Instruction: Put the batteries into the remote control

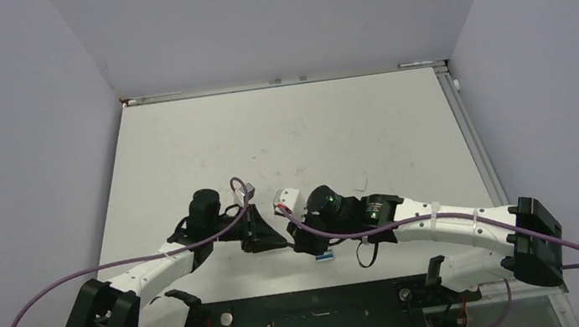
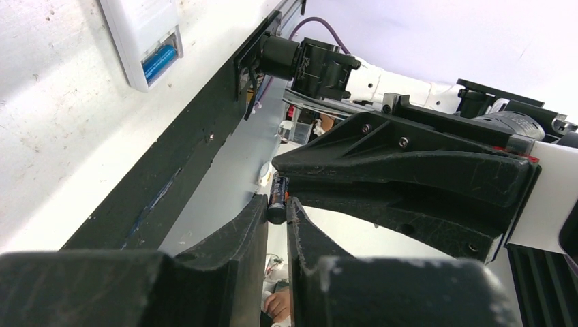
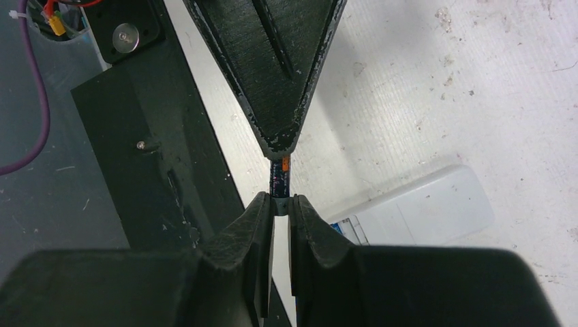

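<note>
1. Blue battery point(image 2: 159, 61) sits in the open bay of the remote point(image 3: 429, 204): 1 of 2 loaded.
2. Dark battery point(image 3: 281, 178) is off the surface point(image 3: 443, 82). My left end effector point(image 2: 277, 208) is clenched on 1 end and my right end effector point(image 3: 281, 204) on the other.
3. Left to do, as I judge it: seat the dark battery beside the blue 1.
4. Remote lies flat near the black base plate point(image 3: 170, 177). Both arms crowd the space above it.

A scuffed white table point(image 1: 290, 129) sits enclosed by plain pale grey walls point(image 1: 275, 13).
</note>
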Robot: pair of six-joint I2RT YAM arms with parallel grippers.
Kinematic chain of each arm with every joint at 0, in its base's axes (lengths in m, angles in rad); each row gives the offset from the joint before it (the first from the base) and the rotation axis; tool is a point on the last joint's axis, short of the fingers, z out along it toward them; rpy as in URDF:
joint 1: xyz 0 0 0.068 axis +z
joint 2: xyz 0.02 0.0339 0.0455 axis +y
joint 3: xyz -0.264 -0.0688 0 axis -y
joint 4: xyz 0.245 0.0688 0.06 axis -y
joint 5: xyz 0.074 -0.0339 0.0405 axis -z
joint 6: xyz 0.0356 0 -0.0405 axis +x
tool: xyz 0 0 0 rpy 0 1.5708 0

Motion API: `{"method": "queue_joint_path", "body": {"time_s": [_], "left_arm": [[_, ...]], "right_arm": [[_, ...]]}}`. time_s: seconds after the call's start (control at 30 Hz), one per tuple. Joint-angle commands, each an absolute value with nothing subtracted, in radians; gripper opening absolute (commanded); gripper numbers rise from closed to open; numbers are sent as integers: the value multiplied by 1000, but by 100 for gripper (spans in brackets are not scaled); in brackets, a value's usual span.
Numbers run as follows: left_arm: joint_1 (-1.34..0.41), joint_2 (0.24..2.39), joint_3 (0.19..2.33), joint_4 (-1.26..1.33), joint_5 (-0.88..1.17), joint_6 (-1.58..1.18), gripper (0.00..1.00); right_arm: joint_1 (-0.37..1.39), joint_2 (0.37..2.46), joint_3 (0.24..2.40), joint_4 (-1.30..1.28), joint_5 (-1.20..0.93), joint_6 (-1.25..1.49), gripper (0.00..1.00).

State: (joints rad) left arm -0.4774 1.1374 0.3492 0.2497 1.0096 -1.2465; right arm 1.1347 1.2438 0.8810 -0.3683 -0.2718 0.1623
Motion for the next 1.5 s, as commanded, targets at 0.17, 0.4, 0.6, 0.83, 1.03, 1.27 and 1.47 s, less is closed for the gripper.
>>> {"method": "queue_joint_path", "body": {"time_s": [0.17,0.4,0.6,0.83,1.03,1.27,1.47], "left_arm": [[-480,1146,364,305,1011,-1234,37],[-472,1123,387,207,934,-1185,56],[-471,1107,423,46,850,-1087,59],[-487,1117,471,-144,731,-978,60],[-518,1146,467,-137,704,-982,60],[-523,1153,450,-140,680,-982,59],[-521,1146,456,-176,654,-973,59]], "right_arm": [[1149,1190,938,-431,-208,85,8],[1149,1209,984,-579,-110,-13,8],[1150,1239,1007,-714,-68,-142,9],[1150,1293,1027,-839,-25,-295,8],[1152,1317,1013,-835,-18,-362,9],[1160,1345,987,-811,-31,-407,8],[1166,1381,966,-782,-31,-427,9]]}}
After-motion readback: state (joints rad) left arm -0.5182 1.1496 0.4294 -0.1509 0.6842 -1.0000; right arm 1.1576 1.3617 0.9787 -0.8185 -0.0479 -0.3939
